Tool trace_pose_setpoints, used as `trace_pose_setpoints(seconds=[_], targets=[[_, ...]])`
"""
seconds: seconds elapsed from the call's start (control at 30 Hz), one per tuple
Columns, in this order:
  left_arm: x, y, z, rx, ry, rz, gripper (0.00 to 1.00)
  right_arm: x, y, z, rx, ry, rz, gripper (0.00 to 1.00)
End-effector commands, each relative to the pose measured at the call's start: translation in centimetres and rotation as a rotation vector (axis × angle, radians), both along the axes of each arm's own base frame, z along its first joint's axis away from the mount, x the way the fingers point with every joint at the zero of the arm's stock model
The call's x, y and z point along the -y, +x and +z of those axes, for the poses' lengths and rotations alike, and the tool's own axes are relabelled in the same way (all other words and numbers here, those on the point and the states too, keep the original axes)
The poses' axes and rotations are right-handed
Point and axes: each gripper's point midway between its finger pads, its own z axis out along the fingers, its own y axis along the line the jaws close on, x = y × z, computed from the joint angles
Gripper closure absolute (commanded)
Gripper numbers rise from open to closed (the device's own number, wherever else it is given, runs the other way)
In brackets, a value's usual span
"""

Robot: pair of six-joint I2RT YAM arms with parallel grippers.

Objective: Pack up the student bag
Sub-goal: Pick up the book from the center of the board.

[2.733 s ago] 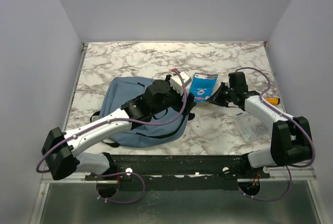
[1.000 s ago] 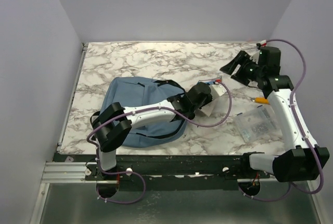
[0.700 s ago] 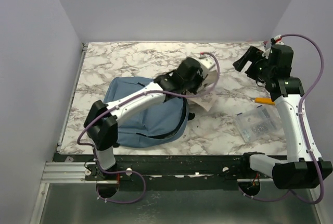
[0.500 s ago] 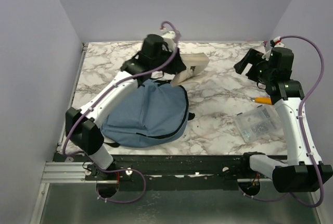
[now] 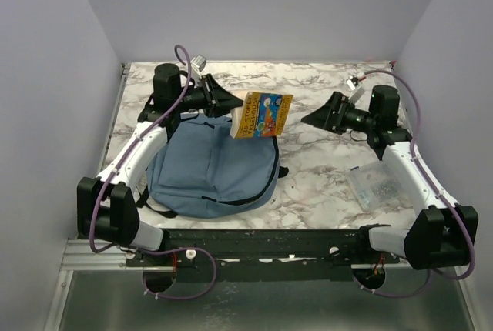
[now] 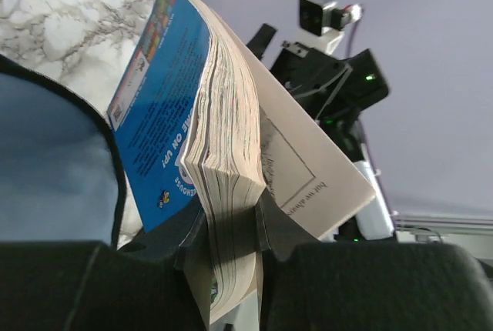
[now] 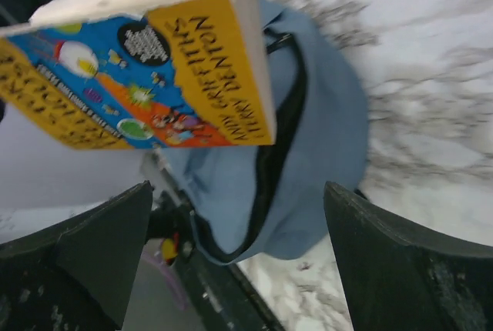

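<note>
- From high behind the near edge, we look down on the whole marble table (image 5: 323,185).
- At the left wrist, we face right, tight on a paperback (image 6: 223,192), the right arm (image 6: 331,85) beyond.
- At the right wrist, we face left; all views share paperback and student bag (image 7: 308,131).

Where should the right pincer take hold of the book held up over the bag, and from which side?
Take the book by its yellow bottom edge, coming in from the right arm's side. The left pincer clamps the opposite page edge, where a loose leaf splays. The bottom edge faces the open right pincer, so its jaws could probably close across the thickness.
</note>
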Motion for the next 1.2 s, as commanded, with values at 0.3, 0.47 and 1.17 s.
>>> trace_pose_setpoints(seconds=[0.3, 0.47, 1.17], targets=[[-2.3, -5.3, 8.8, 0.086, -0.241, -0.064, 1.0, -8.9, -6.5, 1.7, 0.029, 0.265, 0.439, 0.0], [-2.4, -6.4, 9.8, 0.082, -0.275, -0.099, 1.0, -9.4, -7.7, 3.7, 0.028, 0.473, 0.481, 0.0], [-1.7, -8.2, 7.6, -0.004, -0.318, -0.137, 1.0, -10.2, -9.6, 13.0, 0.213, 0.697, 0.687, 0.32]])
